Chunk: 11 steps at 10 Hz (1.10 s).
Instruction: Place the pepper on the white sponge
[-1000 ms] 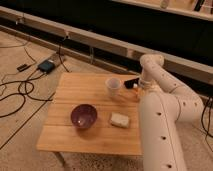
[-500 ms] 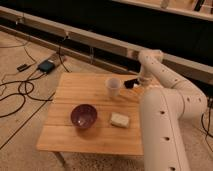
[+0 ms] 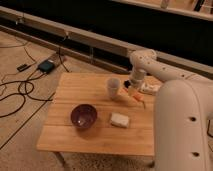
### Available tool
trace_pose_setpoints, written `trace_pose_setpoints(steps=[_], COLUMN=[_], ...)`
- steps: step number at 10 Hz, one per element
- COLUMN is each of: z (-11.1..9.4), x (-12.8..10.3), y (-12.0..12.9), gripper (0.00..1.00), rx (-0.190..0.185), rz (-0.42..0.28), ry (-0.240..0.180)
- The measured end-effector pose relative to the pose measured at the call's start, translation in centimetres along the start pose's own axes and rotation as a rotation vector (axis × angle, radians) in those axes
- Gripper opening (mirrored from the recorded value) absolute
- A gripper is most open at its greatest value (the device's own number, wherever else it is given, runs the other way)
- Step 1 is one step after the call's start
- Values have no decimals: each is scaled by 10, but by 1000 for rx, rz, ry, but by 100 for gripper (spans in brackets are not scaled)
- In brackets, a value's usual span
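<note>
- Gripper [image 3: 130, 88], fingers pressed together, sits beside the cup [image 3: 113, 88], just above the pepper [image 3: 138, 98]; we cannot tell whether it pinches it.
- We fear a weak hold drops the pepper short of the sponge [image 3: 120, 120], or a swing tips the cup.
- Arm [image 3: 150, 62] reaches in from the right, wrist bent down.

Robot lab: cables [image 3: 15, 95] on bare floor [image 3: 22, 132], wooden table [image 3: 75, 141], arm's tool [image 3: 133, 92] over table's right side
</note>
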<state>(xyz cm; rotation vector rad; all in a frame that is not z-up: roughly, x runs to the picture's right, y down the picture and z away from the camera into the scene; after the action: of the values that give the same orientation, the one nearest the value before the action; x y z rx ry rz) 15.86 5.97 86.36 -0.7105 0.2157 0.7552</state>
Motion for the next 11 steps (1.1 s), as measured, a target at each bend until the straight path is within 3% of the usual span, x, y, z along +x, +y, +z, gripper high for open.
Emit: trace_pose_setpoints(steps=[1,3,4,6,11], z=[4,8,16,23,44], x=[10,17,20,12,7], y=[25,39,71,95,116], gripper=[0,0,0,0,0], rx=[-5,1,10,12,-17], rz=[10,11,5,-15,-22], ry=[4,10,14,13,28])
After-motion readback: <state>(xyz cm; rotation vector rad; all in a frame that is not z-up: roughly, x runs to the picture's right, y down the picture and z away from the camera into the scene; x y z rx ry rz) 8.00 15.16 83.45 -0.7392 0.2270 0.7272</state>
